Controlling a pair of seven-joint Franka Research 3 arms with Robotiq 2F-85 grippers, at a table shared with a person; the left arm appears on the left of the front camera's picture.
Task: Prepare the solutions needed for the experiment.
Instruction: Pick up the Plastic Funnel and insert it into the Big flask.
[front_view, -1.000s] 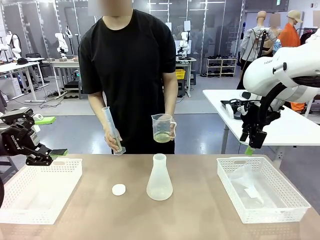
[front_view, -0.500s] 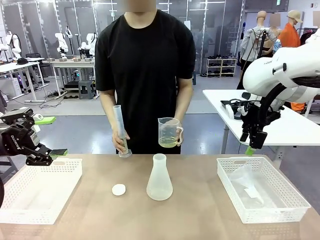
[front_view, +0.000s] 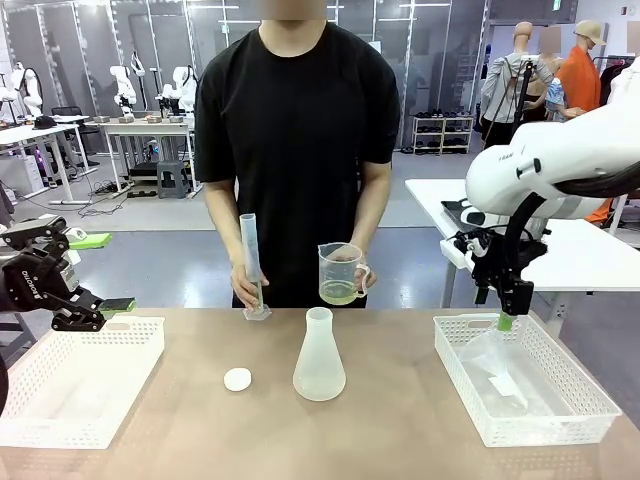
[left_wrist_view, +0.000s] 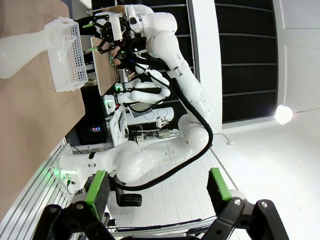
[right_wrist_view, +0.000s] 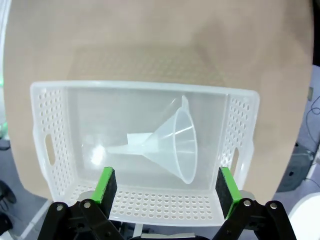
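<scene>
From my station, the solutions (front_view: 340, 292) show as a pale yellow-green band at the bottom of a clear handled jug (front_view: 340, 268), which the person holds in one hand (front_view: 362, 278) above the far edge of the table (front_view: 400, 430), just behind the conical flask (front_view: 319, 357). The person's other hand (front_view: 245, 288) grips a tall graduated cylinder (front_view: 250, 260), slightly tilted, with its base apparently resting on the table edge, though I can't be sure it touches. The flask stands upright mid-table with a small white disc (front_view: 237, 379) beside it. My left gripper (left_wrist_view: 158, 187) hangs off the table's left end, above the far corner of the left white basket (front_view: 80, 375), its fingers spread with nothing between them. My right gripper (right_wrist_view: 165, 186) hovers over the right white basket (right_wrist_view: 130, 90), pointing down, pads wide apart and holding nothing. Below it a clear funnel (right_wrist_view: 172, 142) lies on its side in that basket.
</scene>
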